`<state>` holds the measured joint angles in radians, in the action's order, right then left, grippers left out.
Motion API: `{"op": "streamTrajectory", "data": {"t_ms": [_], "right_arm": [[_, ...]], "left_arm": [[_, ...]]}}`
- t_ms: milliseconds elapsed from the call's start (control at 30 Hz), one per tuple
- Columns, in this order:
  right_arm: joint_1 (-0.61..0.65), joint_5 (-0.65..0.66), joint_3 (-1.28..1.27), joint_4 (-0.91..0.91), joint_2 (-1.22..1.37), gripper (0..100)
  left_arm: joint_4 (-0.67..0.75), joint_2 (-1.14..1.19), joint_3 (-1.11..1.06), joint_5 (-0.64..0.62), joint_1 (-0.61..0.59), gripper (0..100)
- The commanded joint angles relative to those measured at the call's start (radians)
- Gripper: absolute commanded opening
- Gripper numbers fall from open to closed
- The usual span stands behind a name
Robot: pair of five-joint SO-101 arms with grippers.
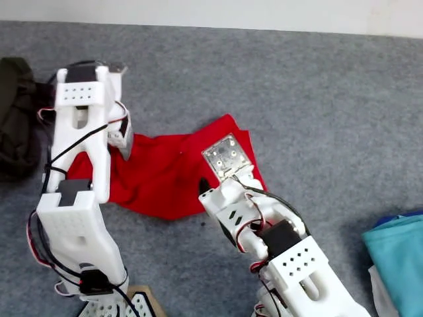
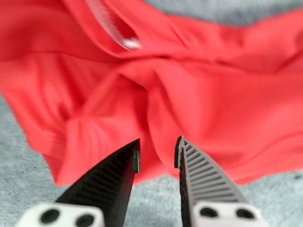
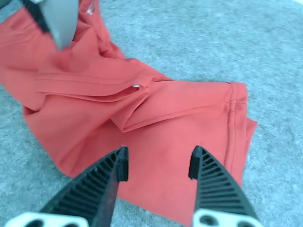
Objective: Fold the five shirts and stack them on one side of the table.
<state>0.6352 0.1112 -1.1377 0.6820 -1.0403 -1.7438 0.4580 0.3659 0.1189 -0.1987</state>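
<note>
A crumpled red shirt (image 1: 165,175) lies on the grey carpeted table, between the two arms. My left gripper (image 1: 124,146) is at the shirt's left end. It hovers open just over the rumpled cloth (image 2: 189,99) with nothing between its fingers (image 2: 118,172). My right gripper (image 1: 204,187) is above the shirt's near right edge, open and empty, its fingertips (image 3: 204,163) spread over a flat part of the cloth (image 3: 156,118). The left gripper's finger (image 3: 56,19) shows at the far end of the shirt in the right wrist view.
A dark garment (image 1: 16,119) is heaped at the table's left edge. A teal shirt (image 1: 400,254) lies at the right edge on top of white cloth (image 1: 380,290). Bare grey carpet (image 1: 310,86) stretches behind and to the right of the red shirt.
</note>
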Motion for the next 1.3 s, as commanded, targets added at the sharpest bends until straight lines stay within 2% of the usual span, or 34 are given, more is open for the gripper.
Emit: {"op": "streamTrajectory", "data": {"t_ms": [0,333,600,800,867,1000,1267], "right_arm": [[-0.016,-0.011,0.004,-0.019,-0.025,20.8],[-0.013,0.025,0.002,-0.019,-0.028,20.8],[-0.012,0.031,0.002,-0.019,-0.028,20.8],[-0.012,0.031,0.002,-0.018,-0.028,20.8],[-0.012,0.028,0.002,-0.018,-0.027,20.8],[-0.012,0.025,0.002,-0.019,-0.024,20.7],[-0.012,0.025,0.001,-0.019,-0.022,20.6]], "left_arm": [[0.014,-0.064,-0.044,0.038,0.027,14],[0.041,-0.054,-0.085,0.084,0.042,14],[0.287,-0.059,-0.28,0.078,0.044,13],[0.442,-0.062,-0.383,-0.008,0.048,13],[0.46,-0.064,-0.392,-0.035,0.047,11],[0.459,-0.065,-0.386,-0.054,0.045,0],[0.451,-0.094,-0.394,-0.054,0.045,1]]}}
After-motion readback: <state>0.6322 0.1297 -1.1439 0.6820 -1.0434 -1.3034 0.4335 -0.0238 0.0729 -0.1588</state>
